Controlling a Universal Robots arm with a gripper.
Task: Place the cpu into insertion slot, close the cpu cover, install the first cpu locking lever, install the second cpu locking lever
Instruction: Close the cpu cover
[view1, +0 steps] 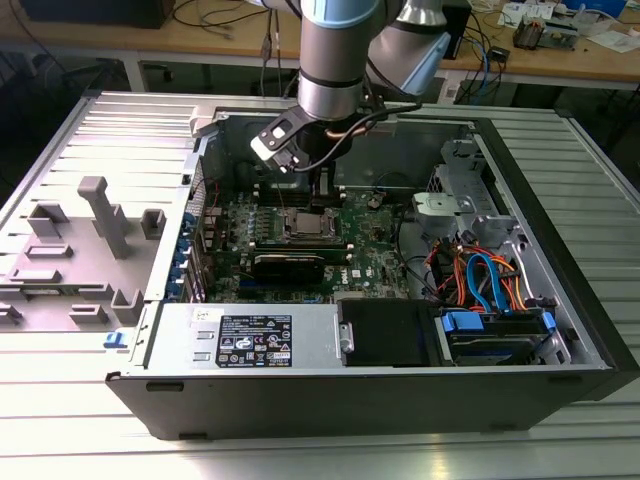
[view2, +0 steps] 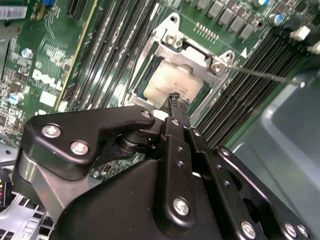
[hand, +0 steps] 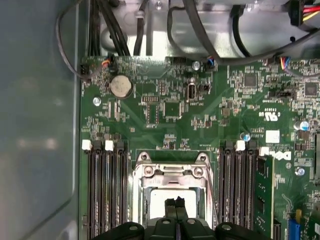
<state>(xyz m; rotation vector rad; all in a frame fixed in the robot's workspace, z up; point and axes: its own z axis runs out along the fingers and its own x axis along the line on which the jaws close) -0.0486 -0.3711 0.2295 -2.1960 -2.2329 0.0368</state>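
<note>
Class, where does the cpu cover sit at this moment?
In the first wrist view the cpu cover lies down on the insertion slot, between the two banks of memory slots, with the end effector poised over its window.

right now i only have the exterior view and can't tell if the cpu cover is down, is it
observer: Yes. In the second wrist view the cpu cover lies over the cpu, which shows through its window.
operator: where's the gripper
observer: The gripper is over the cpu, fingers together and holding nothing.
operator: any lever loose
observer: One thin lever juts from the socket's corner across the memory slots.
</note>
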